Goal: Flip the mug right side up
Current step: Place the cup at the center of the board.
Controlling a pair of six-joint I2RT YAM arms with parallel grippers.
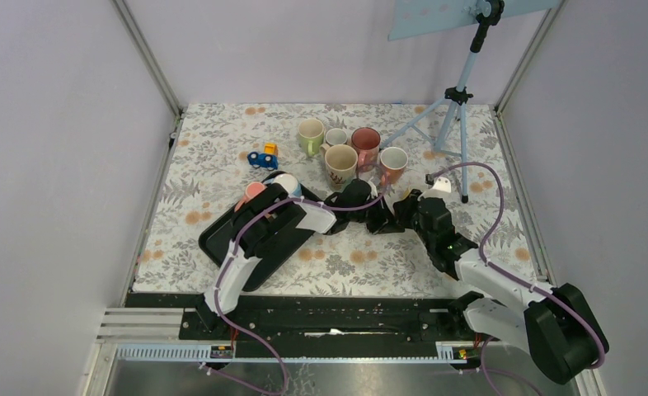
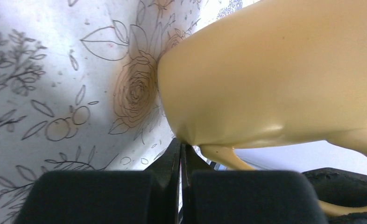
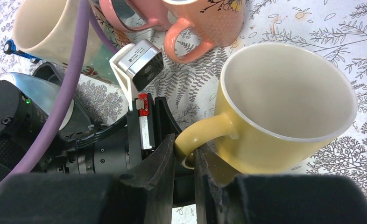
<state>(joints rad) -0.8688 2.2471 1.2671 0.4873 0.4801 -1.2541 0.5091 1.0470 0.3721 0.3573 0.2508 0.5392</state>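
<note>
On floral table (image 1: 222, 165), yellow mug (image 3: 284, 107) is mouth-up at 5 o'clock of mug cluster (image 1: 341, 161), likely rigid, glossy-slippery, breakable, best held by handle (image 3: 198, 133), where right gripper (image 3: 184, 151) is clamped; left gripper (image 2: 180, 149) closed, empty.

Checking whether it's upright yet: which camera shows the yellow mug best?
Right wrist: the yellow mug sits mouth up, rim, inside and handle all clear, the handle in the right gripper. Left wrist shows only its outer wall close up; in top external the arms hide it.
</note>
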